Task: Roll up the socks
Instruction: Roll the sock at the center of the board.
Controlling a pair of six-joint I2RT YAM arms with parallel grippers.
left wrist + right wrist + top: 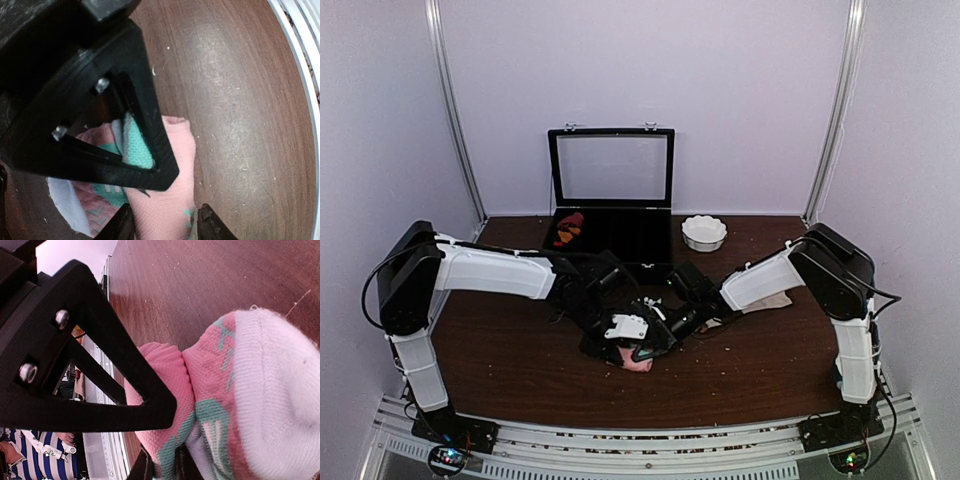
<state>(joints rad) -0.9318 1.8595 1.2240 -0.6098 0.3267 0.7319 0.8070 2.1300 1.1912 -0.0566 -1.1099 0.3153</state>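
**Near the front of the table (500, 370): two grippers on the pink sock (638, 362)**

At roughly 6 o'clock from the table's middle, the pink sock lies bunched into a loose, half-made roll with both arms meeting over it. A cream patch under the right forearm, at about 2 o'clock from the roll, is probably the cream sock (778, 299).

To roll well from here, one side should anchor while the other turns. The fabric should be kept taut and low on the wood so the white and mint layers do not spring loose.

The right gripper (164, 467) is nearly closed, pinching a thin fold of pink and mint knit. The left gripper (165, 225) has its jaws partway apart, one finger on each side of the roll and fabric filling the gap. Whether it squeezes or merely straddles the sock cannot be told.
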